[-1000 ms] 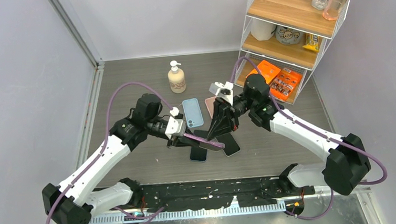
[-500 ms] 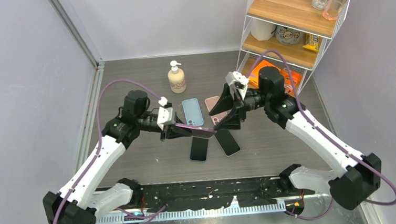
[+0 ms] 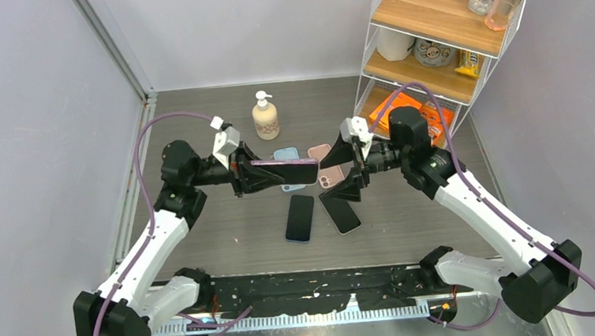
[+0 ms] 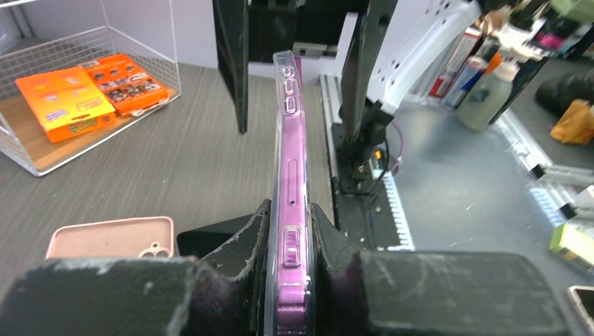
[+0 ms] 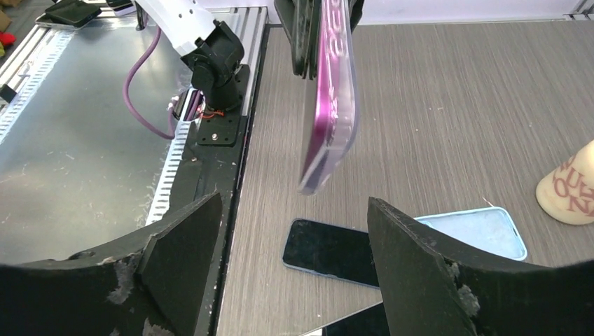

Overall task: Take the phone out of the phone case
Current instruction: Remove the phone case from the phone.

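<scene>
A purple phone [image 3: 283,171] in a clear phone case [image 4: 284,70] hangs edge-up above the table, held level. My left gripper [image 3: 251,175] is shut on its left end; in the left wrist view both pads press the phone's [image 4: 291,175] flat faces. My right gripper [image 3: 350,168] is open just past the phone's right end, touching nothing. In the right wrist view the phone [image 5: 330,98] hangs ahead of the gripper [image 5: 294,206], beyond the spread fingertips and outside the gap.
Two bare black phones [image 3: 299,218] [image 3: 340,211] lie on the table below. A blue case [image 3: 285,154] and a pink case [image 3: 326,166] lie behind them. A soap bottle [image 3: 265,116] stands farther back. A wire shelf [image 3: 428,48] holds orange boxes [image 3: 425,119].
My right gripper has opened and moved toward the shelf. My left arm has lifted the cased phone up and leftward, turning it level.
</scene>
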### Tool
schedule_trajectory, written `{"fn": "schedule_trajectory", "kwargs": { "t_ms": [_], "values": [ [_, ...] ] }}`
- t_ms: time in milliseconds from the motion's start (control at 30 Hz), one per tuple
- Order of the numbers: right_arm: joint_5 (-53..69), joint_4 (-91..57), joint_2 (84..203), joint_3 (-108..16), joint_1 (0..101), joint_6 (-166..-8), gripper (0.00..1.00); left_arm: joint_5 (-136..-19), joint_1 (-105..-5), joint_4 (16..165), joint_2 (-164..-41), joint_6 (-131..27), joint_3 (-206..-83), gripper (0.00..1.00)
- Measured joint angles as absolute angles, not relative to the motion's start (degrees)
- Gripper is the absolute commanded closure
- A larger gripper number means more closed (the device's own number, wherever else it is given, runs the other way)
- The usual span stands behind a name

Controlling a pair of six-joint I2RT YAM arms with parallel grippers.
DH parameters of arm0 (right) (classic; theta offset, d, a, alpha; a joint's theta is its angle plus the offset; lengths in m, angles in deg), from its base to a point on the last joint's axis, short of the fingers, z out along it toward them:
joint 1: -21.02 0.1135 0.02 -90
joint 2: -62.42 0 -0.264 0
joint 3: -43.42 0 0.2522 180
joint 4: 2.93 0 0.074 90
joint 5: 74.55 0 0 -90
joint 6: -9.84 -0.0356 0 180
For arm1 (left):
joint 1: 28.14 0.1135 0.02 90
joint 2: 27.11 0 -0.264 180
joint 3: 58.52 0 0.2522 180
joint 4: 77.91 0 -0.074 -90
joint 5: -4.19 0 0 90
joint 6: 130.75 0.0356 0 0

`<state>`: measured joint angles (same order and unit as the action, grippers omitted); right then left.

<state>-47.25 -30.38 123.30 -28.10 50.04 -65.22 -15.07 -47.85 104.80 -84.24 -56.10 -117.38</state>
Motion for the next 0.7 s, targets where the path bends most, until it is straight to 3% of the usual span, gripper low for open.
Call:
{"fn": "schedule_trajectory", "kwargs": {
  "t_ms": [267,567,700],
  "values": [
    [-46.11,-25.01,127.34,-27.7,50.94,-68.65,0.26,-16.36,-47.89,123.29,-84.59,-73.96,-115.85,1.0],
    [-46.46,-17.6,128.44,-27.7,51.15,-74.75,0.27,-17.36,-48.07,126.3,-84.59,-76.58,-114.35,1.0],
    [-46.77,-15.8,128.44,-27.7,51.31,-76.35,0.36,-18.0,-48.42,126.3,-84.61,-76.56,-114.17,1.0]
  ]
}}
